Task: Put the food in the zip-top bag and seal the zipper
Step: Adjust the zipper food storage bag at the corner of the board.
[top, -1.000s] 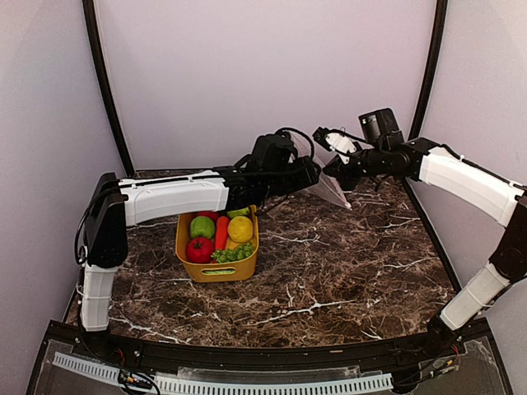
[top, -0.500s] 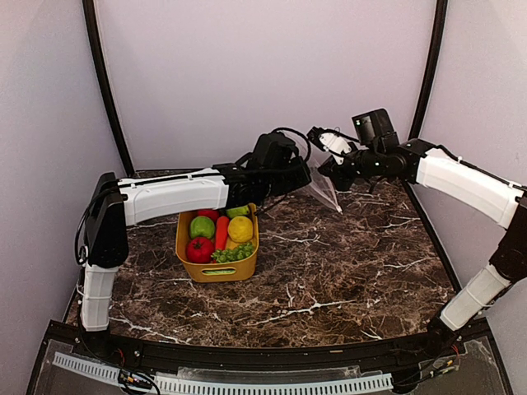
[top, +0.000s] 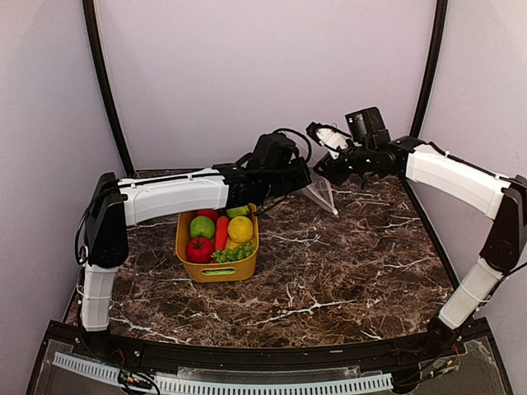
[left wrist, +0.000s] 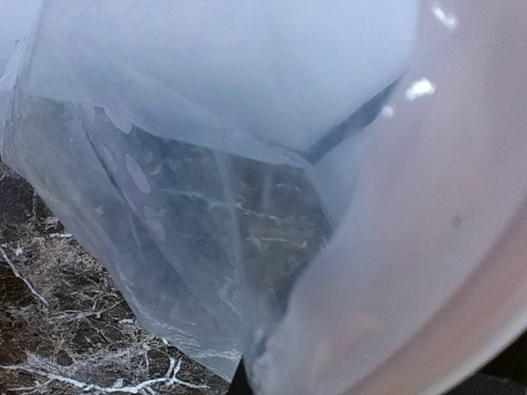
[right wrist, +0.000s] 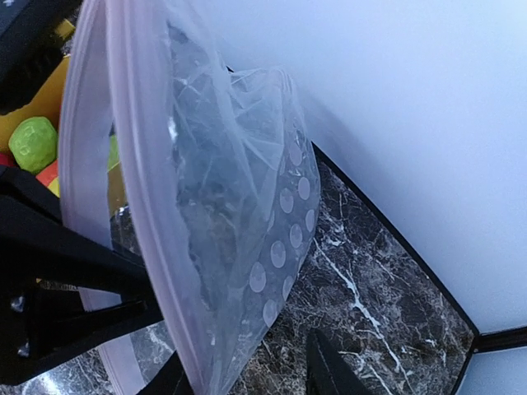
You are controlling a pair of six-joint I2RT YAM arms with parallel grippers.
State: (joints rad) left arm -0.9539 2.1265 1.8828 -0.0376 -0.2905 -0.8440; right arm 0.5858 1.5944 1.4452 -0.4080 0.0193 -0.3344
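Observation:
The clear dotted zip-top bag [top: 322,196] hangs above the back of the table, and my left gripper [top: 305,176] is shut on its mouth edge. In the left wrist view the bag [left wrist: 189,239] fills the frame and hides the fingers. My right gripper [top: 324,167] is open just right of the bag. Its dark fingers [right wrist: 329,369] stand apart, with the bag [right wrist: 247,206] and its pale zipper [right wrist: 123,164] beside the left one. The food lies in a yellow tub [top: 218,274]: pear [top: 202,226], tomato [top: 199,248], carrot [top: 221,232], lemon [top: 240,229], grapes [top: 233,253].
The tub stands left of centre under my left forearm [top: 173,196]. The marble table [top: 346,263] runs to black posts [top: 428,66] and pale walls at the back and sides. My left gripper's black body [right wrist: 66,271] shows behind the bag in the right wrist view.
My left gripper closed on the bag's edge. My right gripper opened, let go of the bag and shifted slightly. The bag swung a little left and hangs lower.

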